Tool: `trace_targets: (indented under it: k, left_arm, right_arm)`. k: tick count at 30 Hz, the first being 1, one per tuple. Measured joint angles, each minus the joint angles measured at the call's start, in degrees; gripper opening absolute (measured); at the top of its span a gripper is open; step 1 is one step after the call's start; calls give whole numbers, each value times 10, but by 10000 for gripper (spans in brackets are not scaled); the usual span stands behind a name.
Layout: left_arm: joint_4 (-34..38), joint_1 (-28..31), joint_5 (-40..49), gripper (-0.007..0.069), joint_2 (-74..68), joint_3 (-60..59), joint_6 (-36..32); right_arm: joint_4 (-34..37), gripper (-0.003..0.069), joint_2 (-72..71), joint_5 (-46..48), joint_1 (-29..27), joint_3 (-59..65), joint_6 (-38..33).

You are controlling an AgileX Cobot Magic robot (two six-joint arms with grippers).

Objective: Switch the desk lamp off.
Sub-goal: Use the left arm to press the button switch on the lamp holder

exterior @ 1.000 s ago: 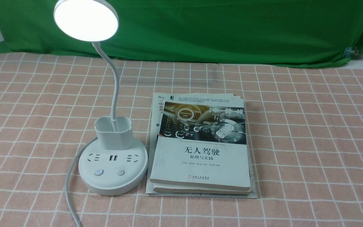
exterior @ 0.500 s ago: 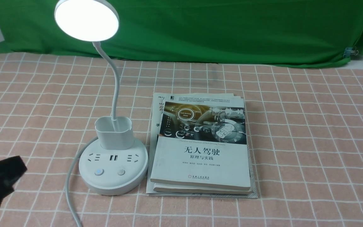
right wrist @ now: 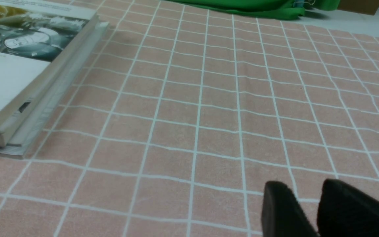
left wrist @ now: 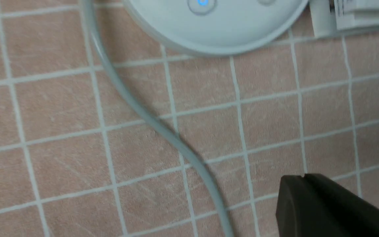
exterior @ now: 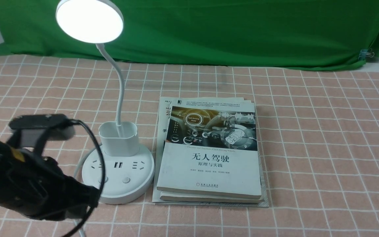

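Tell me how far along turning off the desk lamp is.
Done: nothing yet; the desk lamp glows and its blue button is lit. In hand: the left gripper, shut, is just short of the base. Left: press a button, probably the blue one, so the light goes out.

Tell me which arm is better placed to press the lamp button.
Left. The left gripper hangs near the desk lamp, whose blue-lit button shows in its wrist view; the right gripper faces books and cloth.
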State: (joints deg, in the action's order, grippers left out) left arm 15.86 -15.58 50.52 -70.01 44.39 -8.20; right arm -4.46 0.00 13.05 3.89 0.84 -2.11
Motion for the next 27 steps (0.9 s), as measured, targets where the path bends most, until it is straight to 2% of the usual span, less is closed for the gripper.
trace_targets:
  k: [5,11,19,27]
  left_arm:
    - [-37,-62,7,-4,-70,34,11]
    - [-59,-97,33,-4,-153,115,25]
    - [-101,-102,52,-4,-251,225,61]
    - [-124,-77,60,-4,-320,278,74]
  right_arm:
    - [0,240,0,0,0,0,0]
    - [0,240,0,0,0,0,0]
    - [0,240,0,0,0,0,0]
    - [0,240,0,0,0,0,0]
